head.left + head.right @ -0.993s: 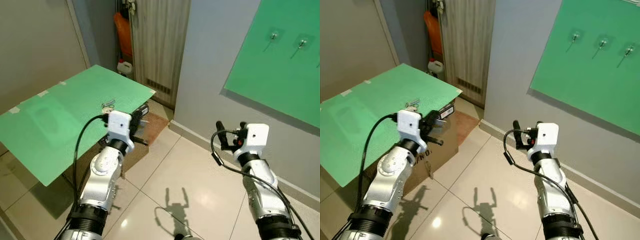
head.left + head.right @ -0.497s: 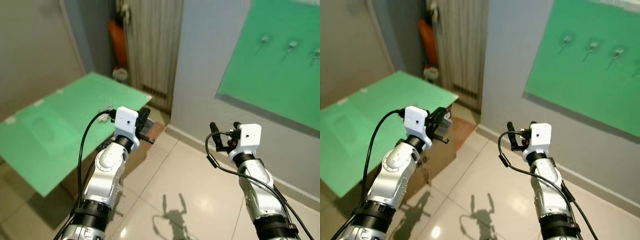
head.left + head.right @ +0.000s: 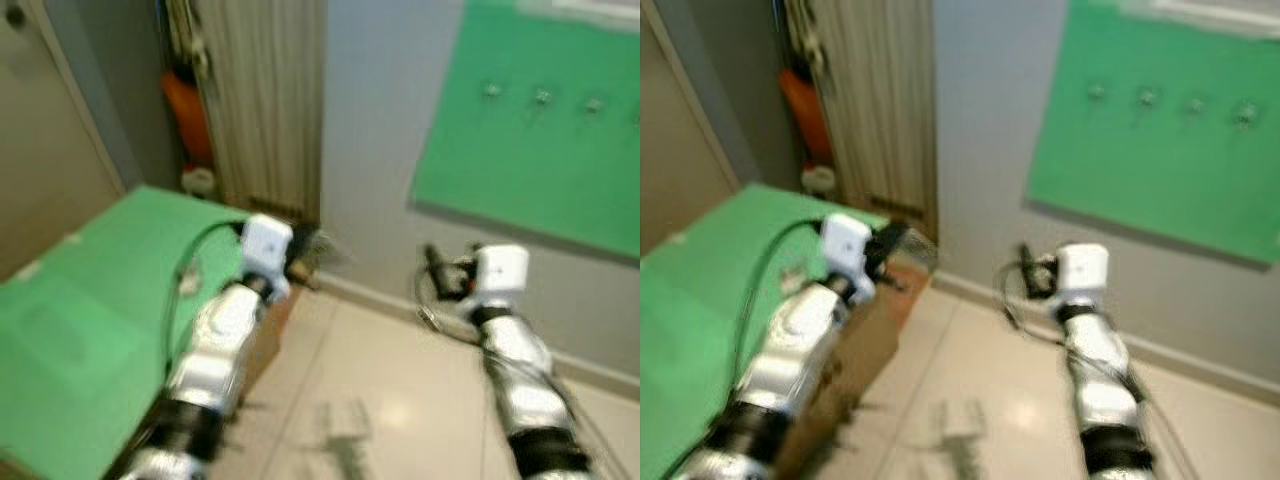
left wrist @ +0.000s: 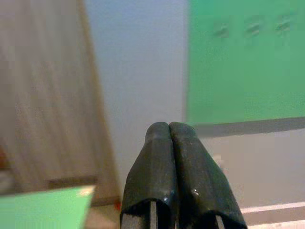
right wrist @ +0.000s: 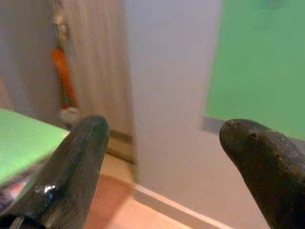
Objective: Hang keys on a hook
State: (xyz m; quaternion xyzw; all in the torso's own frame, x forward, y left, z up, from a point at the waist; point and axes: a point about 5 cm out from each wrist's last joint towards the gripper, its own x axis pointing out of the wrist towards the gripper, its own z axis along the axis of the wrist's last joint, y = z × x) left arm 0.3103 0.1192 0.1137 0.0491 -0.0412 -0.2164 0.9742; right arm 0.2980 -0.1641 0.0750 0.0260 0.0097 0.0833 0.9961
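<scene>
- left gripper (image 4: 169, 138) is raised over the edge of the green table (image 3: 90, 290), fingers clenched together; whether keys sit between them cannot be told
- right gripper (image 5: 162, 143) is spread wide, aimed at the grey wall (image 3: 375, 150)
- hooks (image 3: 1145, 97) sit high on the green board (image 3: 1160, 170); views are blurred

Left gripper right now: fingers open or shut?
Shut. In the left wrist view the left gripper's two black fingers press together along their length with no gap; nothing visible shows between them.

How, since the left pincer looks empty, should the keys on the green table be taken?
Probably from above: the keys lie low on the green table, so sideways leaves little to pinch. They are too blurred to pick ring or blade.
</scene>
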